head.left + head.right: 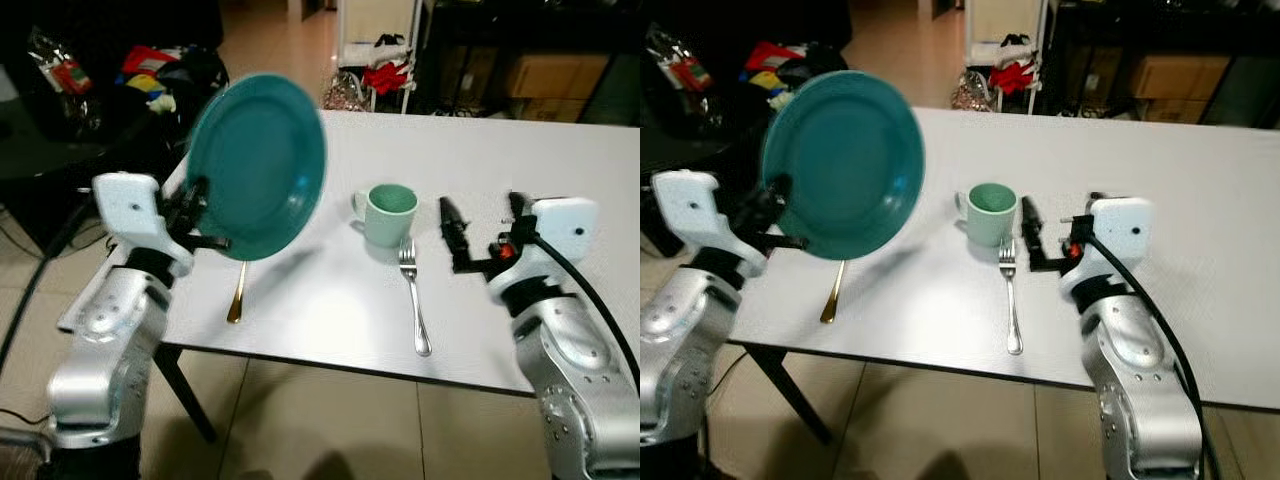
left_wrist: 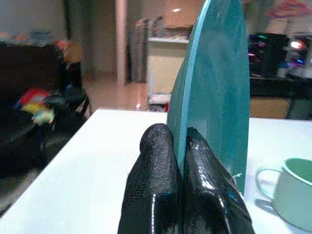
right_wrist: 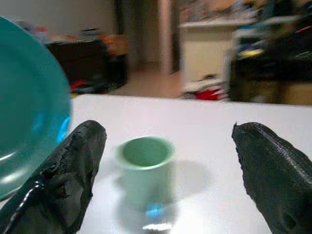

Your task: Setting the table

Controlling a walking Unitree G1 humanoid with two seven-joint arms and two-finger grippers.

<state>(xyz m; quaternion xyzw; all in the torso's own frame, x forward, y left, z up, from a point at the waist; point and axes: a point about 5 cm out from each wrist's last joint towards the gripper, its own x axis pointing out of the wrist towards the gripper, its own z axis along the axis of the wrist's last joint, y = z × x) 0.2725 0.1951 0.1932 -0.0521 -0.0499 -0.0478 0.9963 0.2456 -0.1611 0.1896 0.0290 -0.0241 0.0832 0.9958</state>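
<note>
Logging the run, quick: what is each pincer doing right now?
Left pincer: closed on the rim of the teal plate, held tilted above the table.
Right pincer: open, holding nothing, beside the fork.

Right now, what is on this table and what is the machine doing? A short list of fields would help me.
Held item: round teal plate, tilted on edge above the white table
Left tool: shut on the plate's rim
Right tool: open, empty, over the table
Pale green mug: upright
Silver fork: right of plate
Gold utensil: under plate
</note>
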